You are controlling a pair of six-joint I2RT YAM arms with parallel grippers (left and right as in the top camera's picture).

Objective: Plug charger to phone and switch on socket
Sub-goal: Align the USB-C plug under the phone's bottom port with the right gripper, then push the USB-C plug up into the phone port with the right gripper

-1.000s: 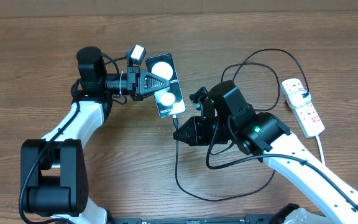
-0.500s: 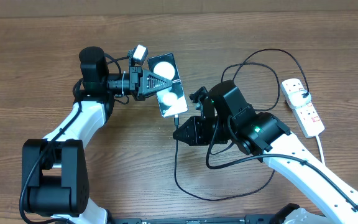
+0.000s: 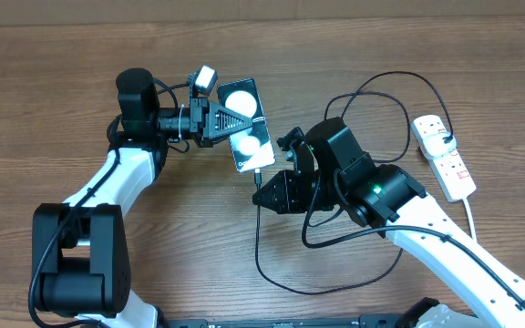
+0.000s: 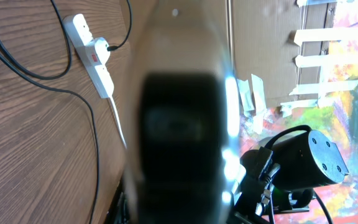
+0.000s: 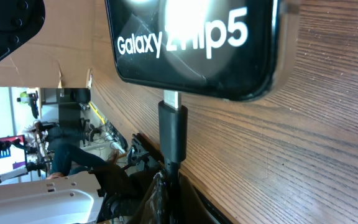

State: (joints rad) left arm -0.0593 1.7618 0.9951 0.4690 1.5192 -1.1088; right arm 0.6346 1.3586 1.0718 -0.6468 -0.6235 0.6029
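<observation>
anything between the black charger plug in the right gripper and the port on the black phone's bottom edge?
Nothing visible. The black cable's plug, held by the right gripper, sits straight under the glossy black phone, its silver tip at the bottom-edge port with a sliver of metal showing.

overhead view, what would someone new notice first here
The phone, glossy with two white glares, is clamped in the left gripper near the centre of the view. Just below it the right gripper pinches the charger, whose plug meets the phone's bottom edge with a sliver of metal showing. Its black cable loops away to the white socket by the right edge.
</observation>
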